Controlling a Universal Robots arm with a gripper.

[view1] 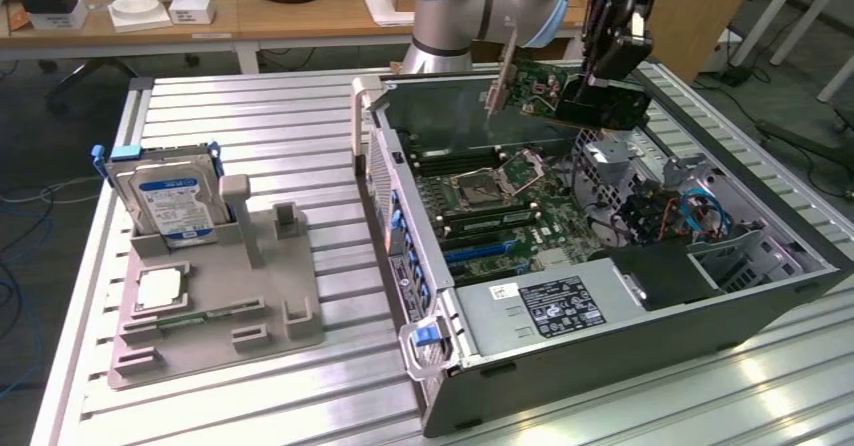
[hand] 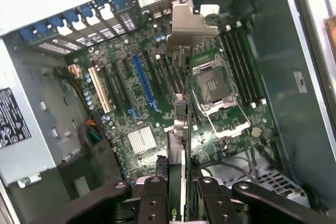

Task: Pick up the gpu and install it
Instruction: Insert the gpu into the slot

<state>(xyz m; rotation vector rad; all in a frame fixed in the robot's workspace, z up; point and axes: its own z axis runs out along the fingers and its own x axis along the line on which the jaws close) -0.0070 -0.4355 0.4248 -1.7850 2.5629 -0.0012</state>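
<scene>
The gpu [view1: 534, 84] is a thin flat card, green w/ a dark fan block and a silver metal bracket [hand: 189, 19] at one end. I think it's light and stiff but easy to break. It has tiny parts on the flat sides, so hold it by the edges or fan block, not too hard.

The gripper [view1: 597, 86] is partly closed on the gpu, fingers [hand: 152, 198] pinching both flat sides. The card hangs in the air over the far part of the open pc case [view1: 601, 366], on the exterior view's right, not touching the board [hand: 126, 51].

The arm [view1: 461, 6] reaches in from the far side, w/ the gripper pointing down at the long slots [hand: 144, 80].
</scene>
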